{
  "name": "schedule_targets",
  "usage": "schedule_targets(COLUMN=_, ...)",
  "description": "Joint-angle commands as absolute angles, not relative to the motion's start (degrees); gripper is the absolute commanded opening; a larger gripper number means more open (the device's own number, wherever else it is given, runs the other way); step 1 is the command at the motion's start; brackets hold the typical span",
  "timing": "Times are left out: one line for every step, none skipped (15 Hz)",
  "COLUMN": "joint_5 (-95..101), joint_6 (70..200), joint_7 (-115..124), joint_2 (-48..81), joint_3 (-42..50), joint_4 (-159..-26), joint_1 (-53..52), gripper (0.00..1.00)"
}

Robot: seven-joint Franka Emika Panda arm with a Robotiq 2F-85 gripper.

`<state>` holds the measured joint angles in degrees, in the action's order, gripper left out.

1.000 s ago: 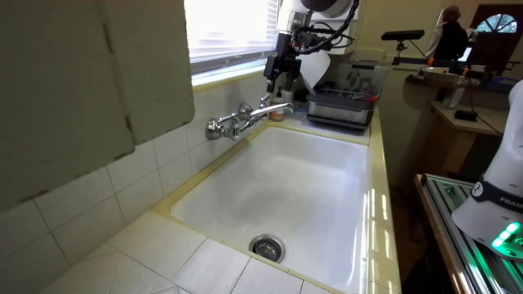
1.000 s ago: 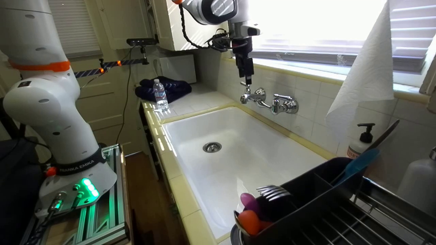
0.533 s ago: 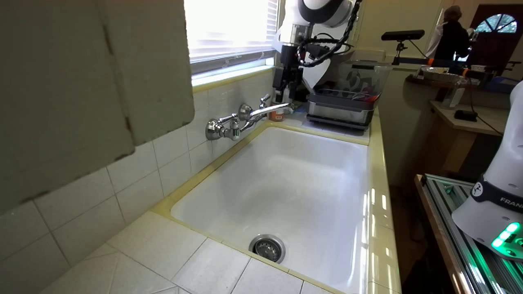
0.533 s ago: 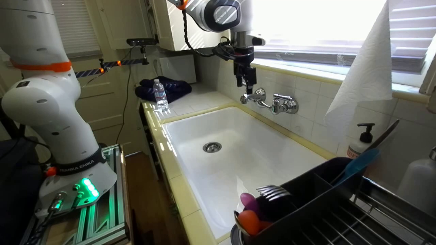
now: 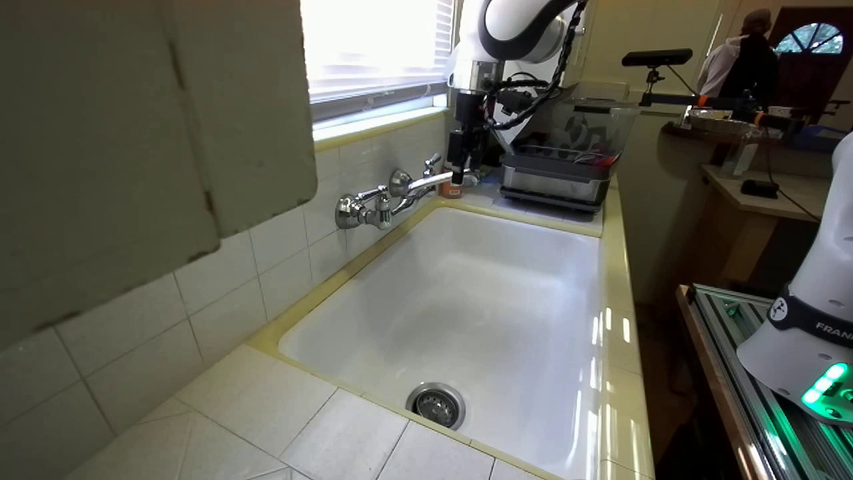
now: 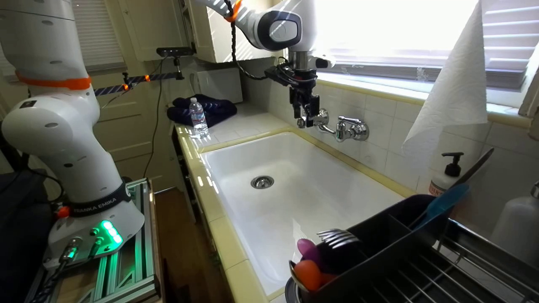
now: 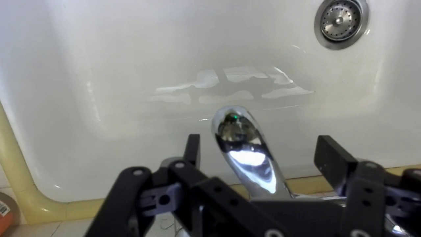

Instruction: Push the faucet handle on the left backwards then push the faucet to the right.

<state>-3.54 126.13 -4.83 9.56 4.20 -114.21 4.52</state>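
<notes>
The chrome faucet is mounted on the tiled wall. Its spout reaches out over the white sink. My gripper points down at the spout's outer part. In the wrist view my gripper is open, and the spout lies between its fingers with a gap on each side. In an exterior view both handles show, the nearer handle and the farther handle. In the opposite view one handle shows. The other is hidden behind my gripper, as is most of the spout.
The sink with its drain lies below. A dish rack with utensils, a soap bottle and a hanging paper towel stand at one end. A water bottle stands on the opposite counter. The window sill runs above the faucet.
My gripper has come down from above the faucet to the spout's level, now with the spout between its fingers. The spout shows no clear movement. The person in the background has turned.
</notes>
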Motion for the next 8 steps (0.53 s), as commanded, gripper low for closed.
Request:
schedule_targets(joint_5=-2.9, joint_6=127.1, joint_7=-6.8, joint_2=10.8, joint_3=4.0, joint_4=-113.5, joint_1=4.9, gripper=0.92)
schedule_targets(joint_5=-3.1, joint_6=127.4, joint_7=-7.4, joint_2=11.2, joint_3=4.0, joint_4=-113.2, joint_1=5.0, gripper=0.97)
schedule_targets(joint_5=-3.2, joint_6=127.7, joint_7=-8.0, joint_2=11.5, joint_3=3.9, joint_4=-112.9, joint_1=5.0, gripper=1.00)
schedule_targets(joint_5=-3.3, joint_6=128.0, joint_7=-8.4, joint_2=11.8, joint_3=3.8, joint_4=-112.6, joint_1=5.0, gripper=1.00)
schedule_targets(joint_5=-3.5, joint_6=128.1, joint_7=-8.9, joint_2=12.1, joint_3=3.7, joint_4=-112.1, joint_1=4.9, gripper=1.00)
schedule_targets(joint_5=-4.0, joint_6=128.0, joint_7=-9.4, joint_2=12.4, joint_3=3.4, joint_4=-111.7, joint_1=4.9, gripper=1.00)
schedule_targets(joint_5=-4.6, joint_6=127.7, joint_7=-9.9, joint_2=12.6, joint_3=3.1, joint_4=-111.2, joint_1=4.8, gripper=1.00)
schedule_targets(joint_5=-5.0, joint_6=127.3, joint_7=-10.3, joint_2=12.8, joint_3=2.8, joint_4=-110.6, joint_1=4.8, gripper=1.00)
